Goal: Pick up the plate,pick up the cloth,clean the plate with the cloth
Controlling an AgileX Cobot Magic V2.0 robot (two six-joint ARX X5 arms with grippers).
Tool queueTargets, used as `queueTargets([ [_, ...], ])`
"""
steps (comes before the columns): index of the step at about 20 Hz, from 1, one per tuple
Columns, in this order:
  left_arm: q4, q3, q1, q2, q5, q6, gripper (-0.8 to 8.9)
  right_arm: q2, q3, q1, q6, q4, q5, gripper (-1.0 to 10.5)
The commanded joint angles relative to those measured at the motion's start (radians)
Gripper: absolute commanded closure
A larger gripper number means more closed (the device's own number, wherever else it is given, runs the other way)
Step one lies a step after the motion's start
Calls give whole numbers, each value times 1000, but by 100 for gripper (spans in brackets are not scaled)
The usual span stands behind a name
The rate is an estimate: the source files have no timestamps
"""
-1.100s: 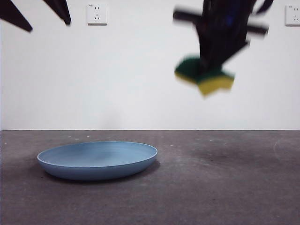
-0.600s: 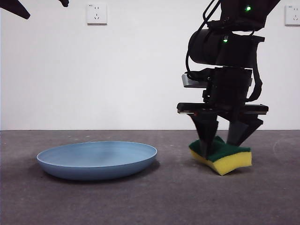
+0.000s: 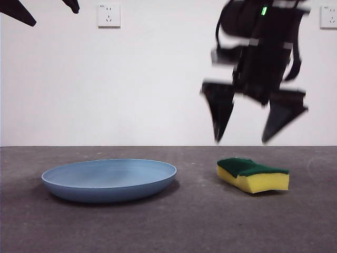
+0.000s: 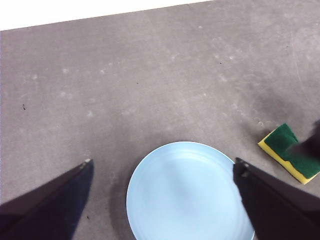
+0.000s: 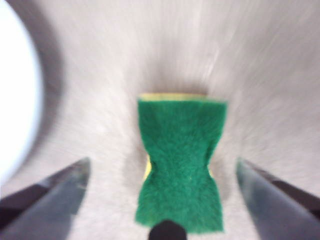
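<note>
1. Cloth (image 3: 253,175): yellow foam block, green scouring top, pinched-in sides; lies flat on desk (image 3: 200,221), beside plate (image 3: 109,179), apart.
2. Right hand (image 3: 242,141): spread, empty, above cloth.
3. Left hand (image 4: 162,167): spread, above plate.

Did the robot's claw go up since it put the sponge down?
Yes. The right gripper has risen: half a second ago its jaws straddled the sponge on the table; now they hang open above it, level with the wall line.
</note>
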Motion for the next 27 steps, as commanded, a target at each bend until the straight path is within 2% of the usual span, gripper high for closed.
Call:
queueTargets([
  [1, 4, -4, -4, 2, -4, 5, 746, -102, 2, 2, -18, -14, -2, 982],
  [2, 6, -4, -4, 2, -3, 24, 810, -147, 2, 2, -25, -20, -2, 956],
  [3, 6, -4, -4, 2, -4, 32, 821, -189, 1, 3, -28, -21, -3, 955],
  [7, 5, -4, -4, -1, -4, 51, 821, -351, -34, 5, -39, 51, -2, 955],
  [10, 34, -27, -4, -28, -5, 58, 821, -482, -149, 23, -37, 165, 1, 955],
  [13, 123, -134, -4, -103, -5, 58, 821, -615, -303, 38, -27, 283, 11, 955],
  [17, 306, -335, -4, -242, -7, 56, 821, -764, -460, 56, -28, 362, 89, 955],
  [19, 362, -392, -5, -291, 1, 44, 821, -790, -475, 55, -26, 351, 89, 948],
  [27, 335, -390, -3, -282, -4, 39, 817, -792, -475, 52, -20, 340, 85, 947],
])
